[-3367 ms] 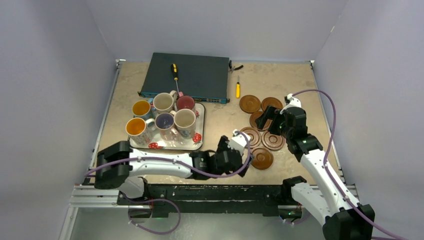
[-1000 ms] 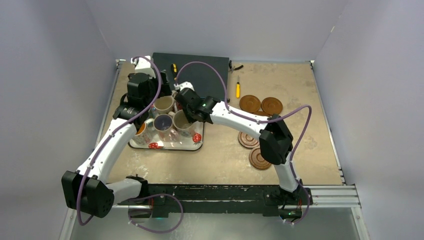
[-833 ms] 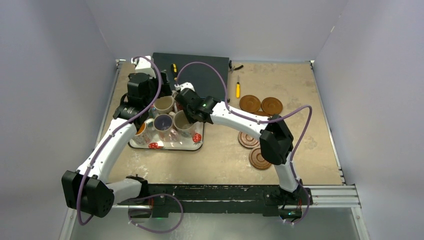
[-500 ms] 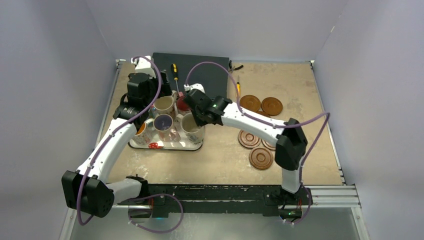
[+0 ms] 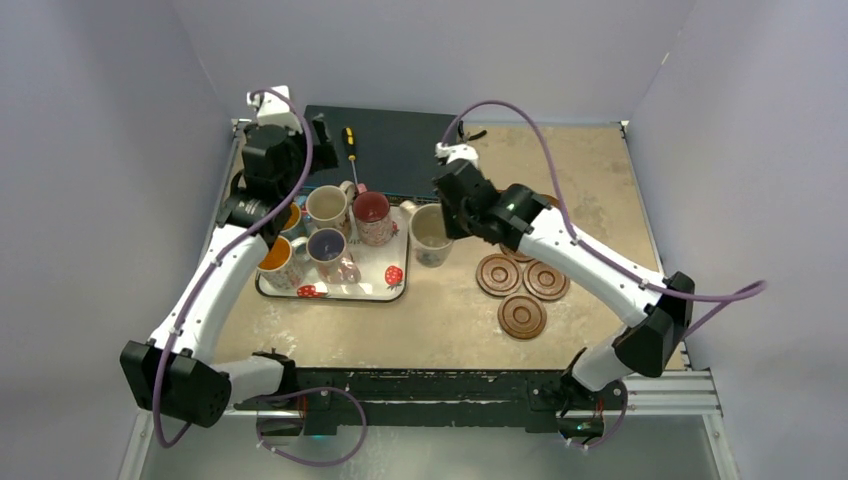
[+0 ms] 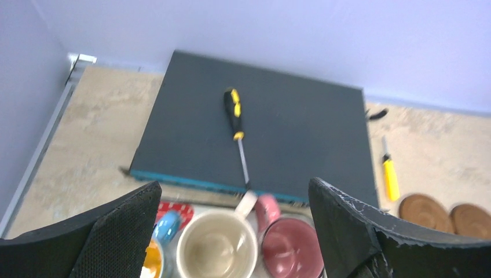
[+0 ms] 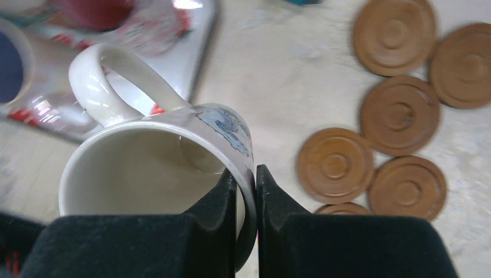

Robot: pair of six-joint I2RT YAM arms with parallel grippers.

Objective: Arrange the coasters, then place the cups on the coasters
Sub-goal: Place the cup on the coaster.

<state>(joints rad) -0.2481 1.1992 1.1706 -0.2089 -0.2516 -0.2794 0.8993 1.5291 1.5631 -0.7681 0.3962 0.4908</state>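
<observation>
My right gripper (image 5: 447, 215) is shut on the rim of a cream cup (image 5: 430, 238), held in the air between the tray and the coasters. In the right wrist view one finger is inside the rim and one outside (image 7: 244, 174), with the cup (image 7: 150, 168) tilted. Several brown coasters (image 5: 522, 316) lie clustered to the right (image 7: 399, 113). My left gripper (image 5: 285, 160) hangs open above the tray's back edge (image 6: 234, 188). Below it stand a cream cup (image 6: 217, 249), a red-pink cup (image 6: 292, 252) and the blue cup's handle (image 6: 168, 226). A purple cup (image 5: 328, 245) and an orange cup (image 5: 272, 255) stand nearer the front.
The white strawberry-print tray (image 5: 380, 285) sits left of centre. Behind it lies a dark flat box (image 5: 395, 150) with a black-and-yellow screwdriver (image 6: 234, 116) on top. A small yellow screwdriver (image 6: 389, 171) lies on the table beside the box.
My right gripper has lifted the cream cup off the tray and carried it right, toward the coasters. My left gripper has risen and moved back a long way.
</observation>
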